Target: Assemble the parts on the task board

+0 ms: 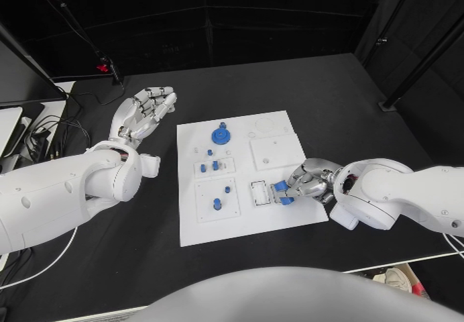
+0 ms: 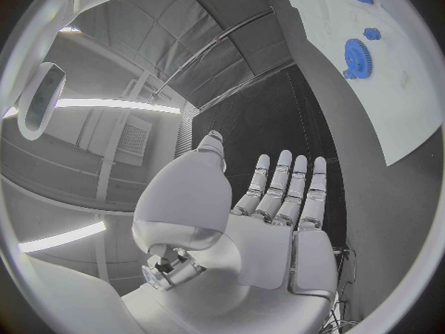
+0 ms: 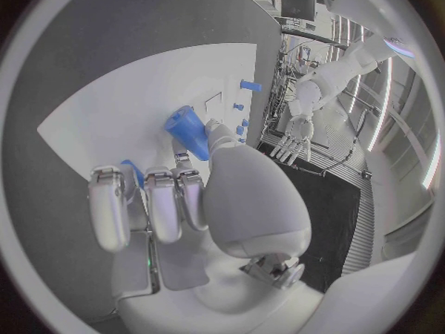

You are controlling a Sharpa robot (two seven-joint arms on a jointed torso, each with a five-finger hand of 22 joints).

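My right hand [image 1: 308,182] sits over the near right edge of the white task board [image 1: 244,221], its fingers [image 3: 148,204] curled round a blue part [image 3: 188,130] (a short blue piece, pinched by the thumb). My left hand [image 1: 145,111] hangs over the black desk [image 1: 145,268] just beside the board's far left corner, fingers spread and holding nothing. A blue gear [image 1: 221,136] and several smaller blue parts [image 1: 214,166] lie on the board's left half.

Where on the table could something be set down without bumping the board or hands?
Bare black table lies beyond the task board, and between the board's far-left edge and the open left hand. Crowded: the board's near-right edge, where the right hand holds a blue part.
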